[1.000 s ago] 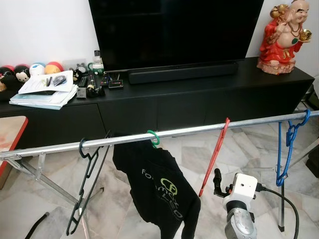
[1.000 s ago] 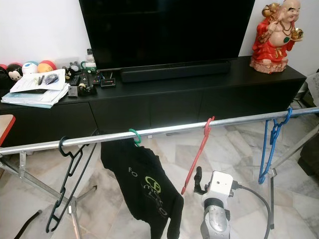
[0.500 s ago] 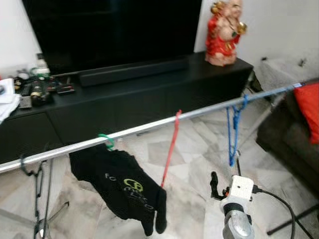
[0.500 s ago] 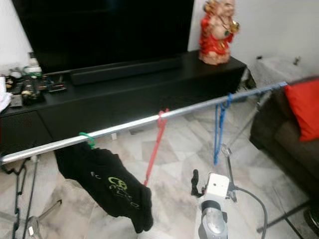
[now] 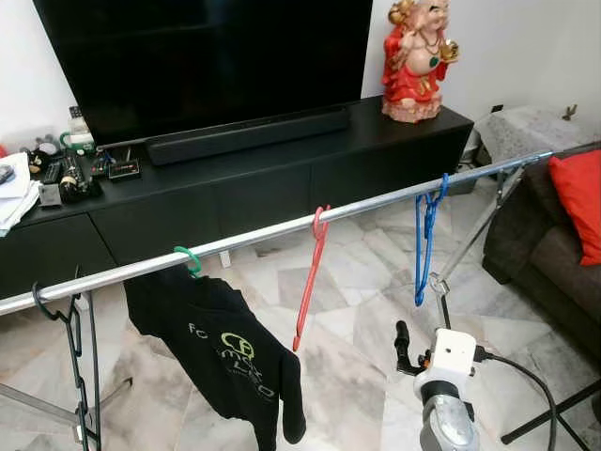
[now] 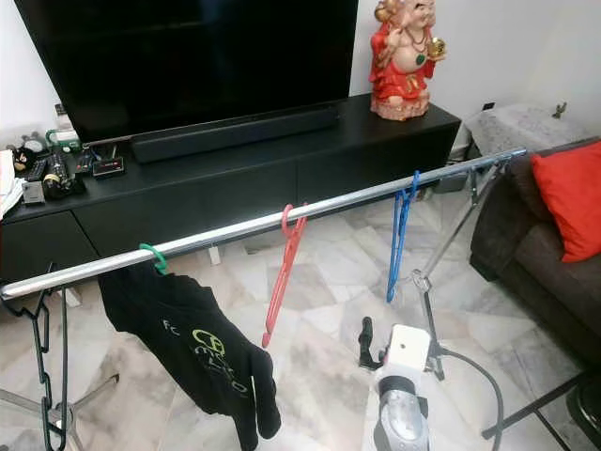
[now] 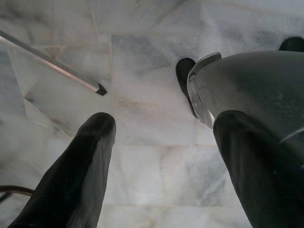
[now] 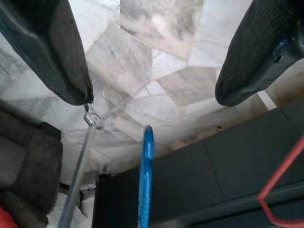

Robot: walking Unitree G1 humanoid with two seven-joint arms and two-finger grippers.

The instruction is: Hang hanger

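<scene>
Right arm is raised low in front, right gripper (image 8: 152, 61) with fingers spread wide and nothing between them; wrist camera looks forward and slightly down past the fingers (image 8: 50, 52) at the blue hanger (image 8: 145, 180) and a bit of the red hanger (image 8: 280, 190), with marble floor (image 8: 156, 57) behind. From the head camera the arm's white wrist block (image 5: 453, 354) sits just below and slightly right of the blue hanger, not touching it. Left gripper (image 7: 161, 156) points down at the floor, fingers also apart and empty, with the robot's own grey body (image 7: 251, 85) beside it and a thin metal rack leg (image 7: 52, 64) lying across the tiles. Next out is the silver rail (image 5: 376, 201) of the drying rack, running from low on the left up to the right. On it, left to right: black hanger (image 5: 70, 329) hooked at the far left end, green hanger (image 5: 188, 259) carrying a black t-shirt (image 5: 221, 352) with a green logo, red hanger (image 5: 310, 277) hanging bare near the middle, blue hanger (image 5: 427, 240) hanging bare further right. All four hooks are over the rail. At the right edge: dark sofa (image 5: 545, 254) with a red cushion (image 5: 577, 202). Behind the rack: long black TV cabinet (image 5: 282, 178) with a soundbar (image 5: 249, 148), large TV (image 5: 207, 56), small clutter (image 5: 80, 164) at the left end, red figurine (image 5: 415, 58) at the right end.
</scene>
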